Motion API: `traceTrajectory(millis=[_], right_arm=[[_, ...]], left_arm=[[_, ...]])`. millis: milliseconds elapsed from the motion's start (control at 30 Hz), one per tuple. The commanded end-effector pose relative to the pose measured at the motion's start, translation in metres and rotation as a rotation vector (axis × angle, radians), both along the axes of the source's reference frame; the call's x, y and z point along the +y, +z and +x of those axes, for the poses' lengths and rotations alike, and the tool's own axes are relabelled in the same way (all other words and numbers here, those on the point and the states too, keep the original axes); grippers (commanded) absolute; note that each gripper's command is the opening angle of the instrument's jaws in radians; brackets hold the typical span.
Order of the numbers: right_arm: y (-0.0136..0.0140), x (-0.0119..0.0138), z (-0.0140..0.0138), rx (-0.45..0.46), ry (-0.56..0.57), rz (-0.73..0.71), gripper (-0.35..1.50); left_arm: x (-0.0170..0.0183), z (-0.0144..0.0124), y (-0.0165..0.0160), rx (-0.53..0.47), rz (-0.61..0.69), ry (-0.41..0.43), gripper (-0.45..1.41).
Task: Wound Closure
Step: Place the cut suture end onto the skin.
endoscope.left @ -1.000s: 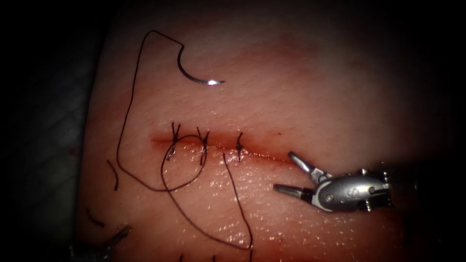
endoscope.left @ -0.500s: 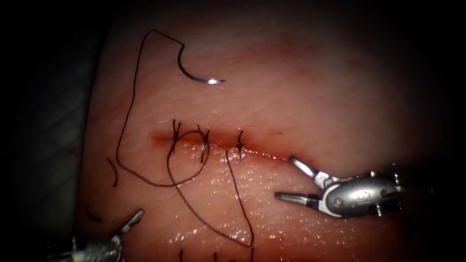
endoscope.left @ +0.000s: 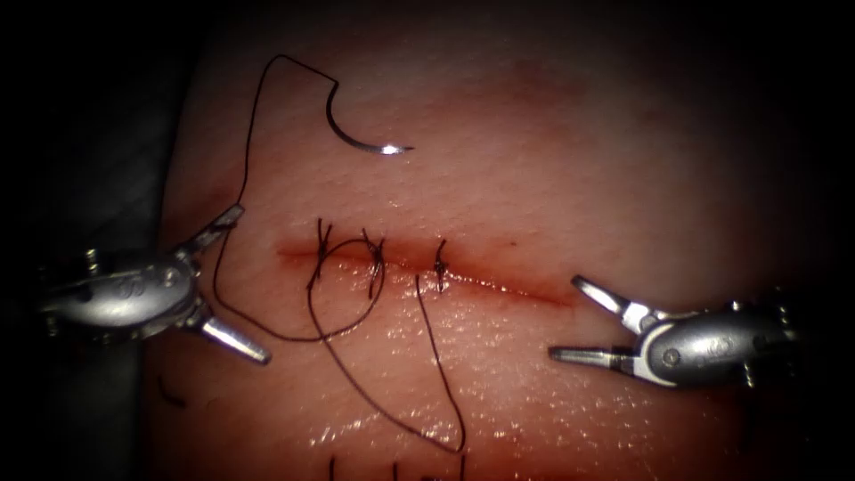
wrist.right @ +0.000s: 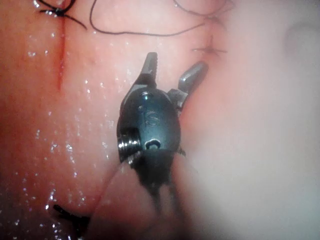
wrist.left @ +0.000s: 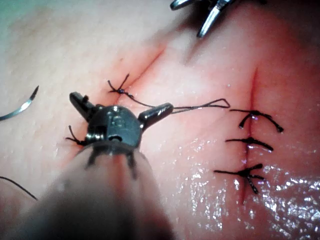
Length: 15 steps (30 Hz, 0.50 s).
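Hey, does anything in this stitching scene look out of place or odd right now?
The needle lies loose on the tissue above the cut, held by neither tool. Its thread trails in slack loops over the stitches. The left tool and right tool are both open and hold nothing.

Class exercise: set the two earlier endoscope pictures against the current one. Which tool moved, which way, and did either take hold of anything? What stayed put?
The left tool came up from the lower left edge to the left of the cut, jaws open around the thread, holding nothing. The right tool drifted right, away from the stitches, jaws open and empty. The needle stayed lying free on the tissue above the cut.
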State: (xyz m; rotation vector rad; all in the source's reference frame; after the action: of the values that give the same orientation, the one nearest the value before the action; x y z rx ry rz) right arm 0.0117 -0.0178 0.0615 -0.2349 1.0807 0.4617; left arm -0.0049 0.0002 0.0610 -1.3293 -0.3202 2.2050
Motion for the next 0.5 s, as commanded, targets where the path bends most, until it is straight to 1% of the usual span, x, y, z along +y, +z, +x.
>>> traceTrajectory(millis=[33, 67, 100, 133, 167, 233, 300, 333, 367, 400, 467, 500], right_arm=[[0.0006, -0.0003, 0.0008, 0.000, -0.003, 0.002, 1.11], [0.0007, -0.0002, 0.0008, -0.001, -0.003, 0.002, 1.03], [0.0007, -0.0002, 0.0008, -0.001, -0.003, 0.002, 1.03], [0.0007, -0.0002, 0.0007, -0.001, -0.003, 0.002, 0.86], [0.0007, -0.0002, 0.0007, -0.001, -0.003, 0.002, 0.86], [0.0007, -0.0001, 0.0008, -0.001, 0.000, 0.002, 0.78], [0.0007, 0.0003, 0.0010, -0.003, 0.003, 0.006, 0.73], [0.0006, 0.0006, 0.0011, -0.006, 0.007, 0.009, 0.66], [0.0005, 0.0009, 0.0012, -0.001, 0.004, 0.012, 0.57], [0.0004, 0.0014, 0.0014, 0.007, -0.001, 0.016, 0.39], [0.0002, 0.0021, 0.0015, 0.020, -0.002, 0.019, 0.15], [0.0002, 0.0021, 0.0015, 0.020, -0.002, 0.019, 0.15]], left_arm=[[0.0006, -0.0005, 0.0012, -0.001, 0.005, -0.004, 1.16], [0.0025, -0.0003, 0.0027, -0.001, 0.017, -0.007, 1.08], [0.0025, -0.0003, 0.0027, -0.001, 0.017, -0.007, 1.08], [0.0040, -0.0001, 0.0041, 0.001, 0.020, -0.020, 1.01], [0.0040, -0.0001, 0.0041, 0.001, 0.020, -0.020, 1.01], [0.0055, 0.0000, 0.0060, 0.030, 0.019, -0.040, 1.01], [0.0063, -0.0001, 0.0077, 0.036, 0.017, -0.045, 1.04], [0.0066, -0.0003, 0.0088, 0.040, 0.018, -0.052, 1.08], [0.0067, -0.0004, 0.0097, 0.035, 0.025, -0.059, 1.08], [0.0068, -0.0006, 0.0102, 0.032, 0.028, -0.059, 1.08], [0.0068, -0.0016, 0.0131, 0.022, 0.030, -0.049, 1.08], [0.0068, -0.0016, 0.0131, 0.022, 0.030, -0.049, 1.08]])
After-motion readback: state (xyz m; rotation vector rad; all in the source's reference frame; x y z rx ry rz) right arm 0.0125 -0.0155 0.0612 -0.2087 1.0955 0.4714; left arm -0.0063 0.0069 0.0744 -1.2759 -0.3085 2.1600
